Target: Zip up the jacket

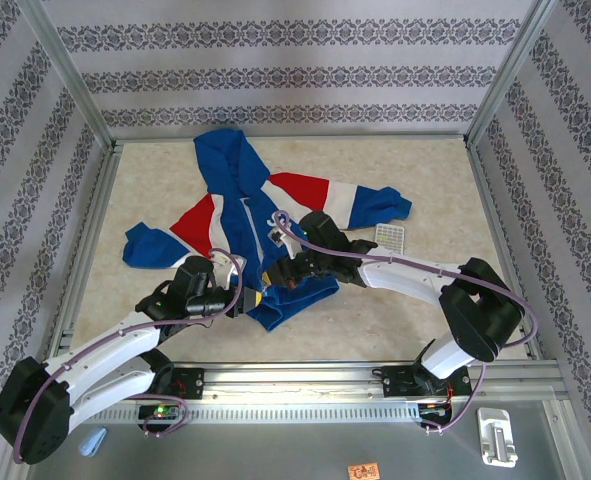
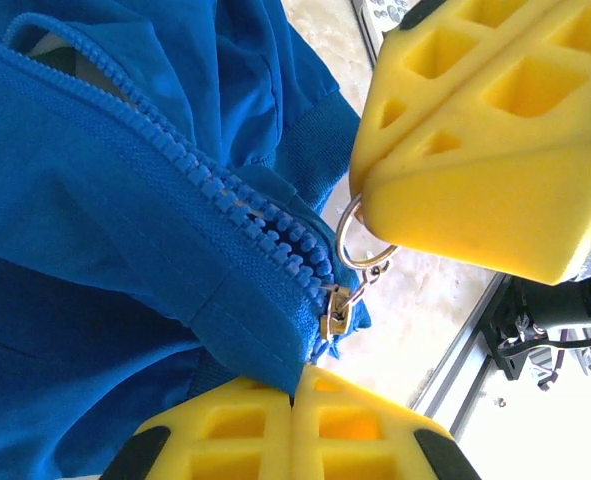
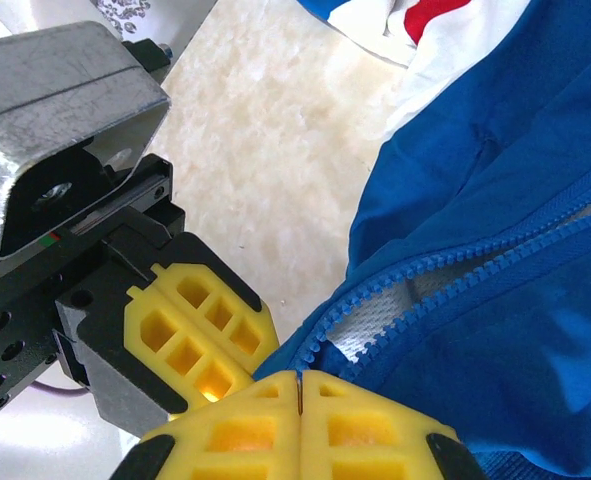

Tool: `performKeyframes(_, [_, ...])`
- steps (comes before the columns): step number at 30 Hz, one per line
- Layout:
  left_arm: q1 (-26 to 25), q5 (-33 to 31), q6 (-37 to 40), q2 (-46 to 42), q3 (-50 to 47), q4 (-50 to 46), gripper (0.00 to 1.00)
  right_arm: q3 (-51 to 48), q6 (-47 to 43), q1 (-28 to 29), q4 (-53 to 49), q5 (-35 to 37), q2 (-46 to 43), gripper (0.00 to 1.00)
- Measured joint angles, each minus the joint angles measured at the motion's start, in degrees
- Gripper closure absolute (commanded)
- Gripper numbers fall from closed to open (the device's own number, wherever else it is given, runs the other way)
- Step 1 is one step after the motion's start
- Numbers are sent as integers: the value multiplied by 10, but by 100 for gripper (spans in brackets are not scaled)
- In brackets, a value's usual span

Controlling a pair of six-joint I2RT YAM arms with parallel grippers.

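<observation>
My left gripper (image 2: pixel 295 398) pinches the near hem of the small royal-blue fabric jacket (image 2: pixel 95 200); my right gripper (image 3: pixel 300 388) clamps its metal zipper-pull ring (image 2: pixel 343 240).

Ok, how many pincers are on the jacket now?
2: left pincer shut on the jacket hem below the zipper slider; right pincer shut on its pull ring.

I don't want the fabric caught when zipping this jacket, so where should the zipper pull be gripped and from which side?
Probably the metal ring hanging off the slider. It sticks out past the hem of the jacket, away from the teeth, over bare table, so come in from the hem end and pinch across its loop, clear of cloth.
</observation>
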Motion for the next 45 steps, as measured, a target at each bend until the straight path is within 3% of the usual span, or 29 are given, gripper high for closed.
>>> performKeyframes(6, [1,-3,-35,-16,-1,-16,64,-1,-7,0,3,2,-2,100])
performKeyframes(10, [3,-11,-73,-60,-12,-20,53,-2,-8,0,8,3,-5,100])
performKeyframes(17, [3,-33,-153,-117,-55,7,49,-2,-8,0,15,3,-5,100])
performKeyframes(30, [3,-11,-225,-27,-83,163,48,-2,-8,0,18,4,-5,100])
performKeyframes(36, [3,6,-233,9,-83,208,56,-2,-8,0,21,10,-5,100])
performKeyframes(37, [3,10,-235,15,-83,214,61,-2,-8,0,21,12,-5,100])
performKeyframes(41, [3,30,-240,41,-83,237,100,-3,-8,0,22,19,-5,100])
performKeyframes(45, [3,45,-241,50,-83,245,100,-12,-7,1,26,41,-7,100])
